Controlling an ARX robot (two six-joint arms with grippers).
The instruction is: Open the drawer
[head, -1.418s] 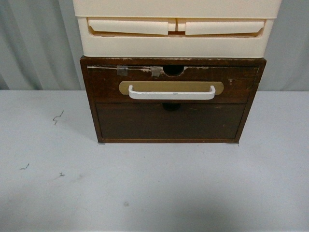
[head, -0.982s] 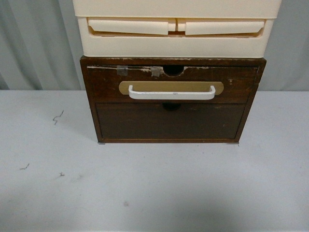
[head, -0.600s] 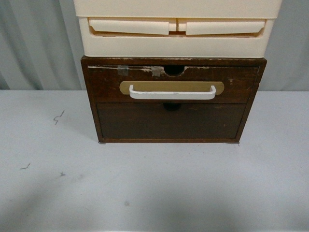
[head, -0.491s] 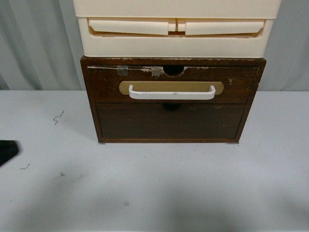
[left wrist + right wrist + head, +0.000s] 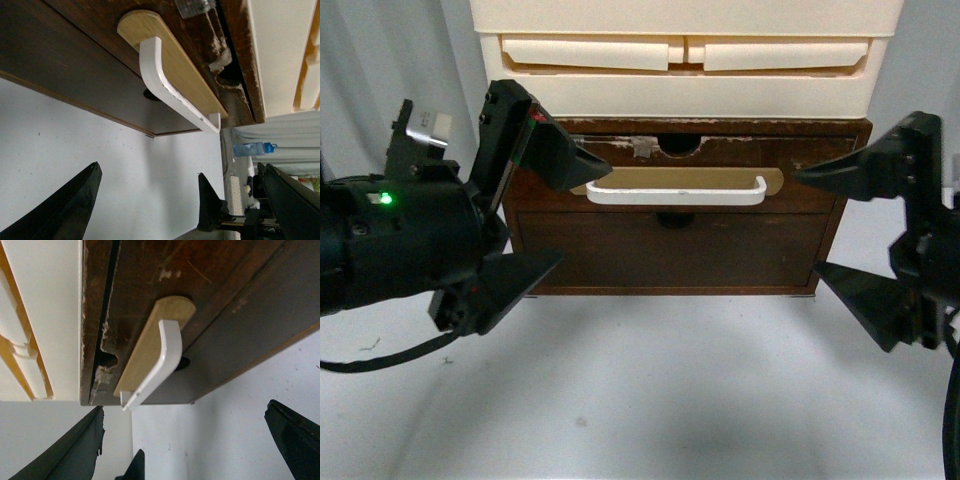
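Observation:
The drawer [image 5: 815, 165] is a wide dark brown front with a white bar handle [image 5: 676, 193] on a tan oval plate; it sits flush in its wooden cabinet. My left gripper [image 5: 582, 212] is open, in front of the handle's left end and not touching it. My right gripper [image 5: 808, 222] is open, just off the handle's right end. In the left wrist view the handle [image 5: 170, 92] lies beyond the open left gripper [image 5: 179, 165]. In the right wrist view the handle [image 5: 160, 365] lies beyond the open right gripper [image 5: 184, 410]. Both grippers are empty.
A plain dark brown panel [image 5: 670, 250] without a handle sits under the drawer. Cream plastic drawers [image 5: 685, 95] stand on the cabinet. The white table [image 5: 650, 400] spreads in front. A blue bottle [image 5: 252, 149] stands far off to the side.
Both arms have come into the front view from the sides and now flank the handle with open jaws. The drawer has not moved.

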